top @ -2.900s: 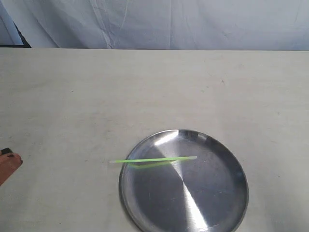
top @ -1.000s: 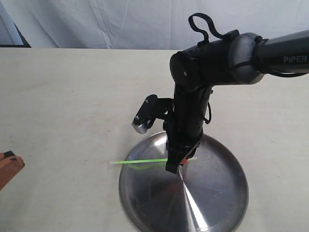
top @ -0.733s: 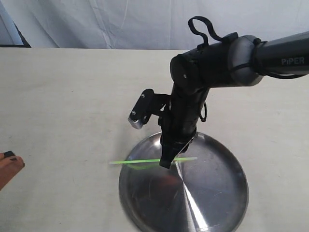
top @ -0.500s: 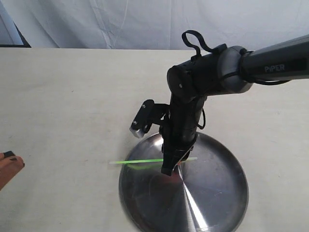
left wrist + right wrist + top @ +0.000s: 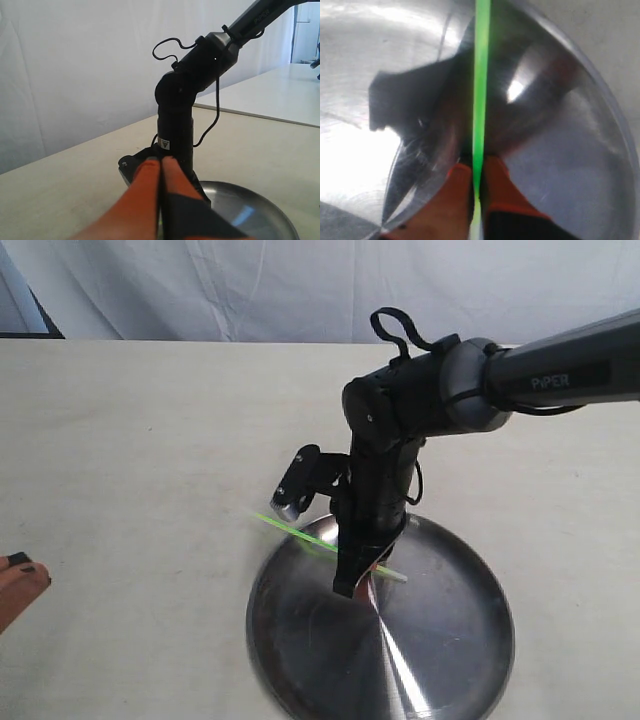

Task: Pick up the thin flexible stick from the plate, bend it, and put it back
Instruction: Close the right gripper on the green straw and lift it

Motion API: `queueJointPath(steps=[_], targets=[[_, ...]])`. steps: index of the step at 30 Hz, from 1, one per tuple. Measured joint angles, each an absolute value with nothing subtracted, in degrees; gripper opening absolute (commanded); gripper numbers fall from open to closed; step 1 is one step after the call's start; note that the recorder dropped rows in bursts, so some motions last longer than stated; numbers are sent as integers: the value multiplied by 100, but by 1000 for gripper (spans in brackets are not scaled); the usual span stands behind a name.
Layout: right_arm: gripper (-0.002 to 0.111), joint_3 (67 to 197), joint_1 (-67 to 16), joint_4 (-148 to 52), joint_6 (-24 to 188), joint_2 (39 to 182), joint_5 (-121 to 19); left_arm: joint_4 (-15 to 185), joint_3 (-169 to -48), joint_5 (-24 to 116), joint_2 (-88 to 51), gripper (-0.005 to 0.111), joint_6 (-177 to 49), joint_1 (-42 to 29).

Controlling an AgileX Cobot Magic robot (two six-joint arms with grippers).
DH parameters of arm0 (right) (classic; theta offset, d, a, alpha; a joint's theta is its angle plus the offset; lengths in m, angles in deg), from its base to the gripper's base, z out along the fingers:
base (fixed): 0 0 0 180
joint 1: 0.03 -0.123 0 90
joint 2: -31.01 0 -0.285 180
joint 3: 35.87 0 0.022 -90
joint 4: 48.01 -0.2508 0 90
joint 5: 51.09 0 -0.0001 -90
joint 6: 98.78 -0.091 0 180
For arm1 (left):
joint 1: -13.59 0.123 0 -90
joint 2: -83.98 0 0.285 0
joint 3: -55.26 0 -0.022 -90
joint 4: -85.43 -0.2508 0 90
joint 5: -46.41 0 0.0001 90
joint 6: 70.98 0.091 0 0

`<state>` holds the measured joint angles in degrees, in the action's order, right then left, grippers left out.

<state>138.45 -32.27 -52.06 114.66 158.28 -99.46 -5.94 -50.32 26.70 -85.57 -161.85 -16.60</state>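
The thin neon-green stick slants over the far left part of the silver plate, its left end raised past the rim. My right gripper points down over the plate and is shut on the stick near its right end. In the right wrist view the stick runs straight out from between the orange fingertips of the right gripper above the plate. My left gripper sits at the table's left edge, far from the plate. In the left wrist view the left gripper is shut and empty.
The beige table stretches wide around the plate, with a white cloth backdrop behind it. The right arm stands over the plate in the left wrist view.
The stick lay level across the plate's rim; now it is tilted, left end swung up and away, held in the right gripper. The left gripper has not moved.
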Motion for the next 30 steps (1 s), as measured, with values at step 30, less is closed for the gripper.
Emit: queueJointPath(steps=[30], targets=[[-1, 13337, -3220, -6696, 11358, 14401, -10529, -594, -5032, 2670, -8557, 0, -16185, -1660]])
